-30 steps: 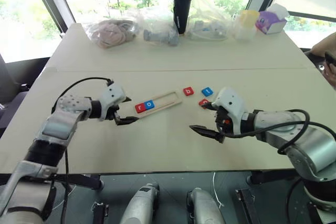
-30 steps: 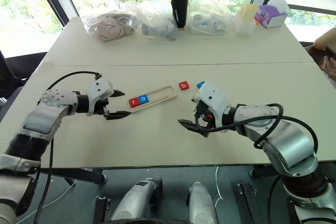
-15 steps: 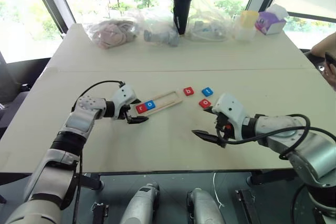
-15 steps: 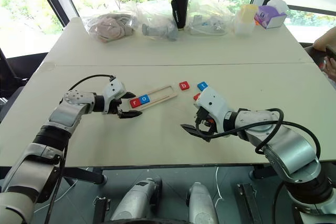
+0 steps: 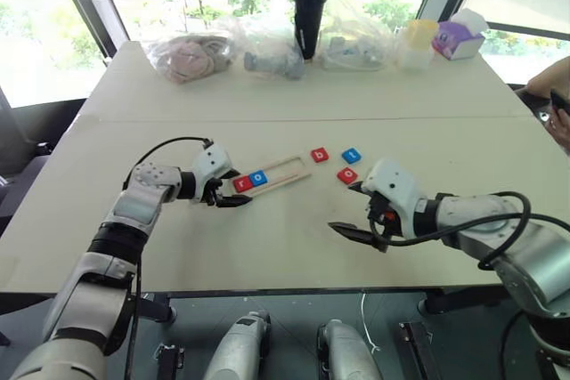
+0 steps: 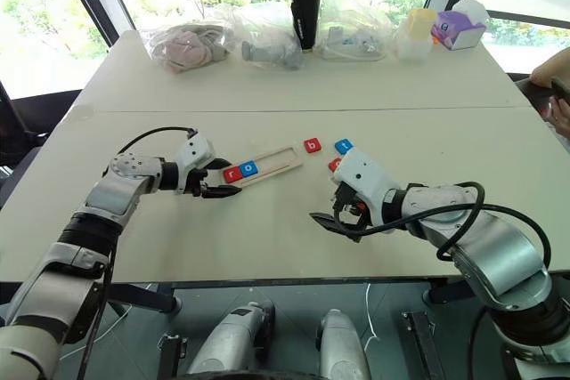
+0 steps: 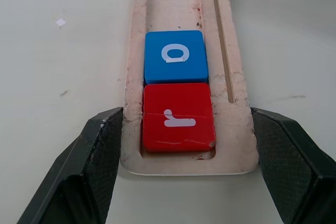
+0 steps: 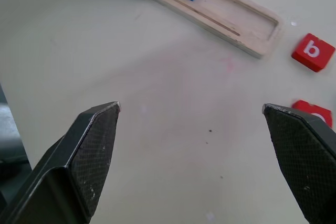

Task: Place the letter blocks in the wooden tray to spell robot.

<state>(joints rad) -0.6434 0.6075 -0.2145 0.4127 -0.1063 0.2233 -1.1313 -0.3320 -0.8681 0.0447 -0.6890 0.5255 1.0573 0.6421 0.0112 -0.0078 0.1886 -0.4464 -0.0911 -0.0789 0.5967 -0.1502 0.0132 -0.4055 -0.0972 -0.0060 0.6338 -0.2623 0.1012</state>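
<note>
A: Windows are glowing behind the white table (image 5: 267, 246), where plastic bags (image 5: 191, 52) and a black tumbler (image 5: 309, 4) are sitting at twelve o'clock.

B: The wooden tray (image 5: 283, 171) is holding red r (image 7: 177, 117) and blue o (image 7: 175, 56); b (image 5: 320, 155), t (image 5: 352, 156), o (image 5: 347, 175) are lying loose at three o'clock.

A: The left gripper (image 5: 233, 195) is clamping the tray's end; the right gripper (image 5: 354, 211) is hovering spread wide.

Letter blocks and tray on the table, both arms reaching in

The left gripper (image 6: 216, 190) sits at the near end of the wooden tray (image 6: 276, 163), which holds a red r block (image 6: 232, 173) and a blue o block (image 6: 248, 168). A red b block (image 6: 312, 145) and a blue block (image 6: 343, 146) lie beyond the spread-fingered right gripper (image 6: 331, 211)
</note>
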